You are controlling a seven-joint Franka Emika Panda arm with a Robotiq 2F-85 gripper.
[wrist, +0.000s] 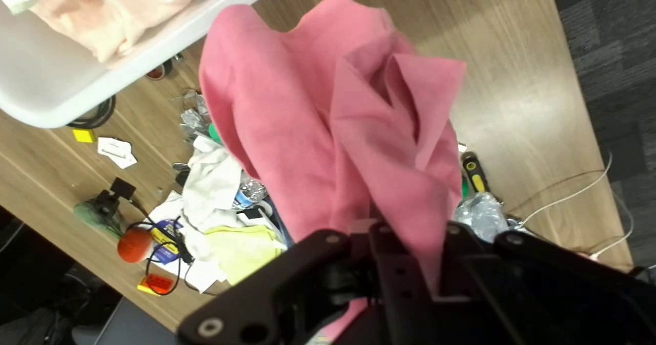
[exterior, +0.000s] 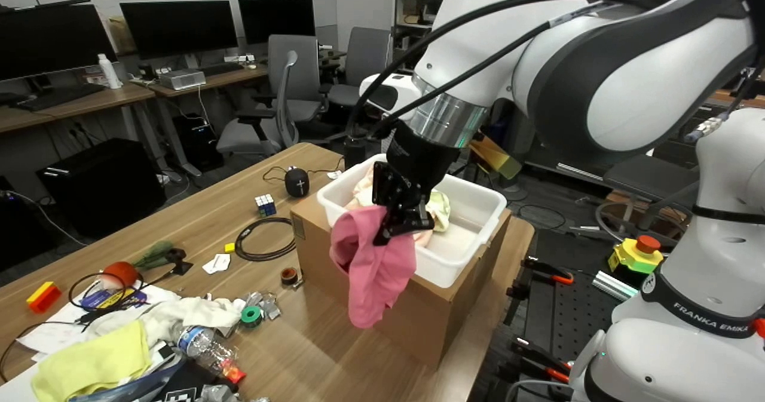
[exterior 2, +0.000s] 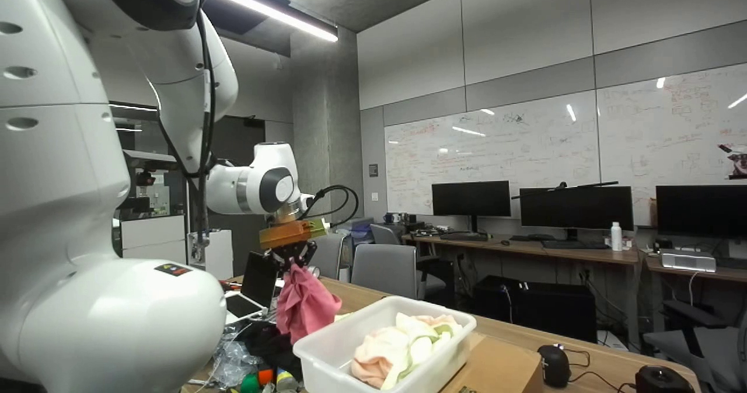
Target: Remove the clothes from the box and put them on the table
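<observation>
My gripper (exterior: 391, 235) is shut on a pink cloth (exterior: 373, 264), which hangs from the fingers beside the white plastic box (exterior: 445, 273), above the table (exterior: 323, 342). In an exterior view, the gripper (exterior 2: 293, 256) and pink cloth (exterior 2: 306, 305) are outside the box (exterior 2: 318, 365). In the wrist view, the pink cloth (wrist: 328, 124) fills the middle, its folds pinched between the fingers (wrist: 397, 242), and covers part of the fingertips. Peach and pale green clothes (exterior 2: 388, 349) lie inside the box; part of them shows in the wrist view (wrist: 118, 12).
The white box stands on a cardboard carton (exterior: 418, 324). A yellow cloth (exterior: 92, 360), white cloth (exterior: 191, 312), plastic bottle (exterior: 209, 351) and cables clutter the table's near end. A black speaker (exterior: 296, 182), Rubik's cube (exterior: 265, 205) and coiled cable (exterior: 245, 249) lie beside the carton.
</observation>
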